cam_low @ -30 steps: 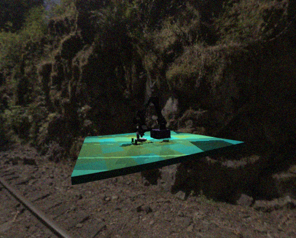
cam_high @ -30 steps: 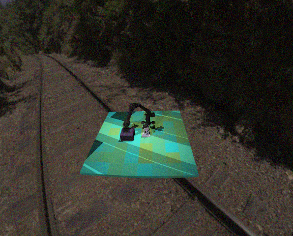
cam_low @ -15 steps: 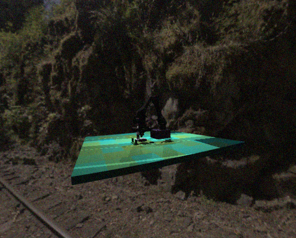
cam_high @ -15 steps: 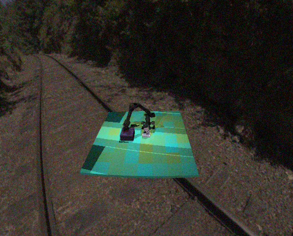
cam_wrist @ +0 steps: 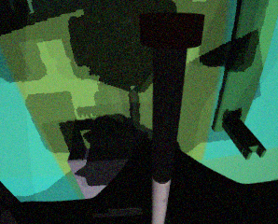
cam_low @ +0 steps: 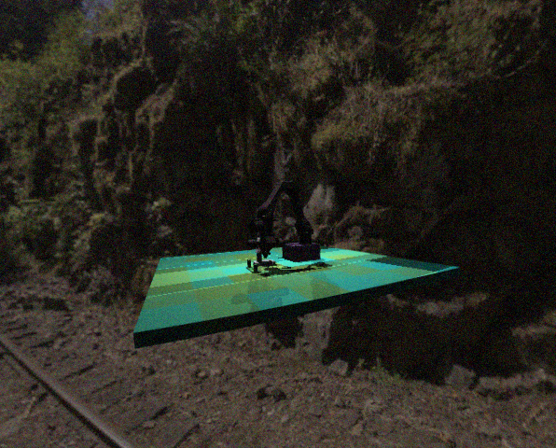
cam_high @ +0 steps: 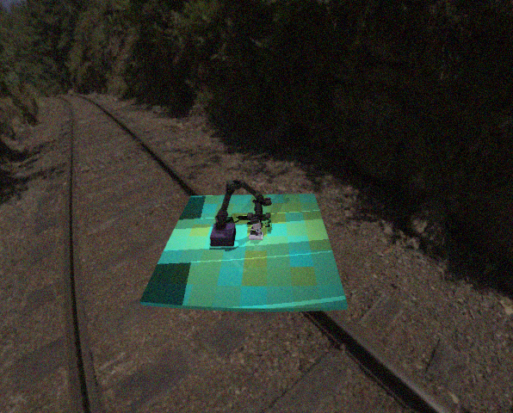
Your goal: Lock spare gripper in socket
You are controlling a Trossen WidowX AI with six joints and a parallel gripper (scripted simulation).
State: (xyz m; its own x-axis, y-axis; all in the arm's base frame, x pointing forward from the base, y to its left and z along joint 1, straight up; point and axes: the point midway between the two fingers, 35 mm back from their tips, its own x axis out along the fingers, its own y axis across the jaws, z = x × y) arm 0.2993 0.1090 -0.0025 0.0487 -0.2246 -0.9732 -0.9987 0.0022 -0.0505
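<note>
Pin (cam_wrist: 169,93), one, clamped between two fingers (cam_high: 256,220) (cam_low: 258,254); one arm (cam_high: 224,205) (cam_low: 269,204); one tabletop (cam_high: 230,291) (cam_low: 220,308).

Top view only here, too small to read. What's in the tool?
Observer: The lock pin, by the wrist view: the tool is shut on it.

Operator: Which end is the head?

Observer: The wide dark red end, at the top of the wrist picture; the opposite end is pale.

Operator: Anything standing near the tool?

Observer: Yes, the exterior view shows two short dark uprights, one and another, on the tabletop just beside it. Can't tell what they are.
</note>
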